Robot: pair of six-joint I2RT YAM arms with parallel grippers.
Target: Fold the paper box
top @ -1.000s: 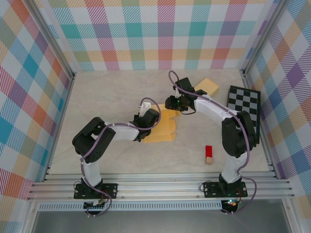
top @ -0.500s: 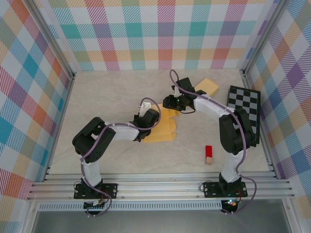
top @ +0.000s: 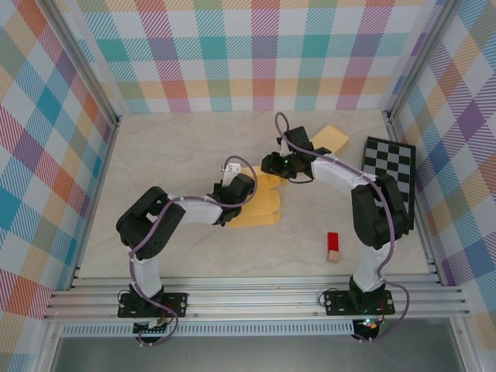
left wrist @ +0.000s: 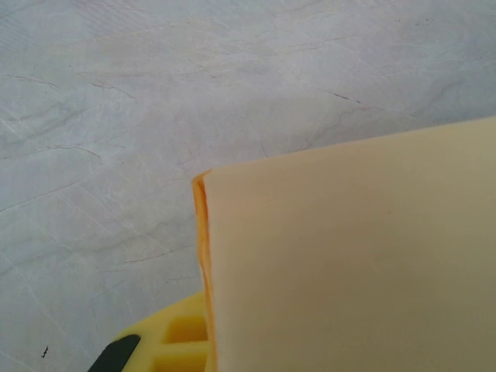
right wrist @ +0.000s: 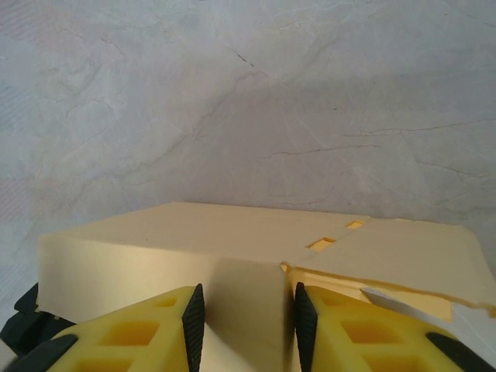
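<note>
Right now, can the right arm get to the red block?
Probably yes. The red block lies on bare table beside that arm, nothing over it. But the right gripper is at the paper box and would have to leave it first.

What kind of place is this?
Probably a robot lab test cell: a left arm and a right arm bolted to a metal rail, bright plaid walls boxing in the table, and a checkerboard like those used to calibrate cameras.
</note>
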